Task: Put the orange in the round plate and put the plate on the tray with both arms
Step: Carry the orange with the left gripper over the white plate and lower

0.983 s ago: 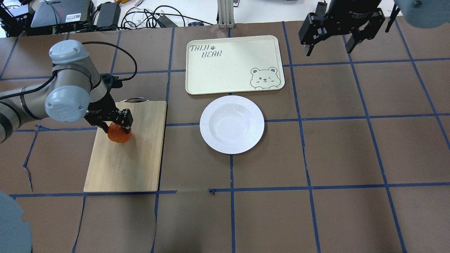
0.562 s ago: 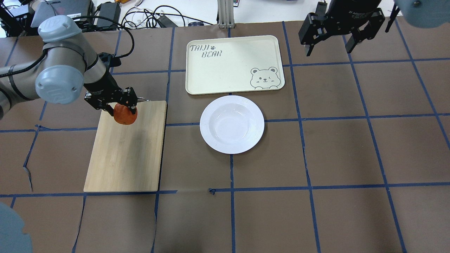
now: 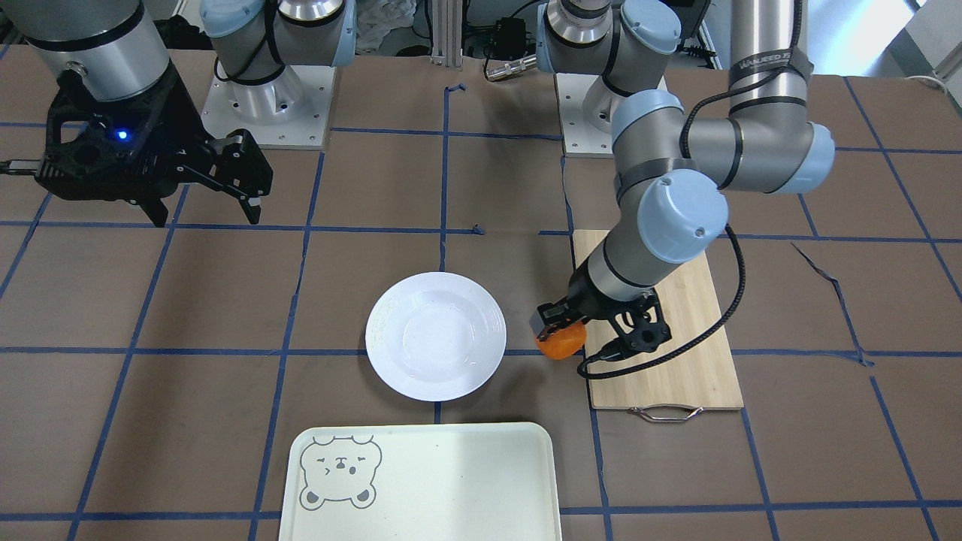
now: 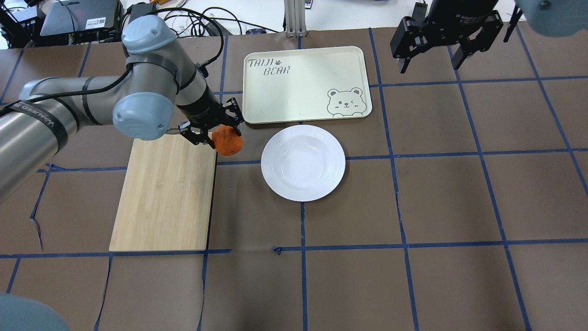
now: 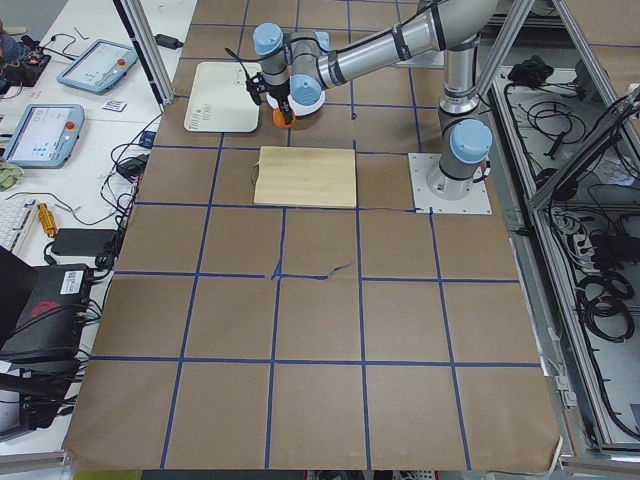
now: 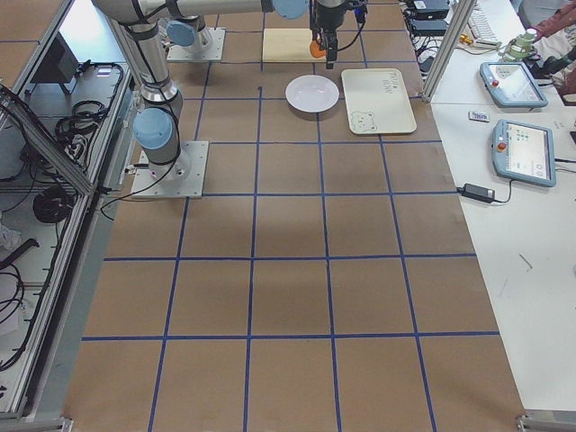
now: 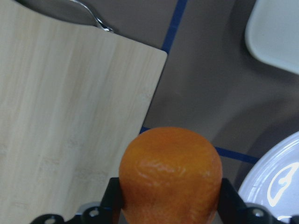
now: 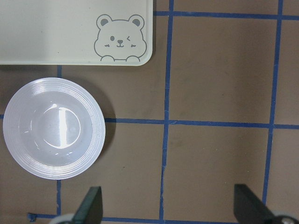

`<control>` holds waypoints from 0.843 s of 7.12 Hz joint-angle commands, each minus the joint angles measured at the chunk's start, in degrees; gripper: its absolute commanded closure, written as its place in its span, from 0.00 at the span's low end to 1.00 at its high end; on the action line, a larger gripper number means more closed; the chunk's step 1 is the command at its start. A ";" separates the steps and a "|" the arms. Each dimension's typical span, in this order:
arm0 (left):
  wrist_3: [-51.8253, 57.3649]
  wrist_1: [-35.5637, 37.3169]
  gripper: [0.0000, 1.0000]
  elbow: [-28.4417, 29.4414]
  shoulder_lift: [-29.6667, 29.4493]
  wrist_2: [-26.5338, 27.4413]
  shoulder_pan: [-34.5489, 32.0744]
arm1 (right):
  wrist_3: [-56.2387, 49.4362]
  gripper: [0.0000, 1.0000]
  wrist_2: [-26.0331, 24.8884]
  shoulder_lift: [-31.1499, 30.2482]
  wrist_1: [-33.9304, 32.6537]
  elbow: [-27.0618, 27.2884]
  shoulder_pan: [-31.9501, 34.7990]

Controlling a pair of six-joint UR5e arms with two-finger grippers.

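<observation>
My left gripper (image 4: 219, 134) is shut on the orange (image 4: 228, 142) and carries it in the air just past the cutting board's far right corner, a little left of the round plate (image 4: 303, 162). The left wrist view shows the orange (image 7: 170, 175) squeezed between both fingers, with the plate rim (image 7: 275, 186) at the lower right. The white plate (image 3: 435, 335) is empty and rests on the table just in front of the cream tray (image 4: 306, 84), which is empty too. My right gripper (image 4: 444, 42) hangs open high at the far right, beyond the tray.
A bamboo cutting board (image 4: 165, 193) with a metal handle lies bare at the left. Brown paper with blue tape lines covers the table. Cables and devices crowd the far edge (image 4: 138, 18). Tablets lie on side tables (image 6: 522, 144).
My left gripper has lifted the orange off the cutting board and carried it right and away, from the board's left part to its far right corner near the plate. The right arm stayed still.
</observation>
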 commanded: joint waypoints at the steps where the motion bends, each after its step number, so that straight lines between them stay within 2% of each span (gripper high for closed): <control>1: -16.36 10.68 0.89 -0.25 -3.15 -8.20 -5.03 | 0.00 0.00 0.00 0.00 -0.01 0.00 0.00; 3: -22.53 12.30 0.83 -0.52 -6.23 -7.70 -10.03 | 0.18 0.00 0.09 0.09 -0.10 0.00 -0.09; 5: -26.70 12.30 0.26 -2.18 -7.64 -7.78 -10.93 | 0.35 0.00 0.44 -0.09 -0.36 -0.18 0.00; 6: -26.35 14.91 0.09 -2.45 -7.65 -7.61 -10.93 | 0.53 0.00 0.09 -0.17 -0.36 -1.13 0.17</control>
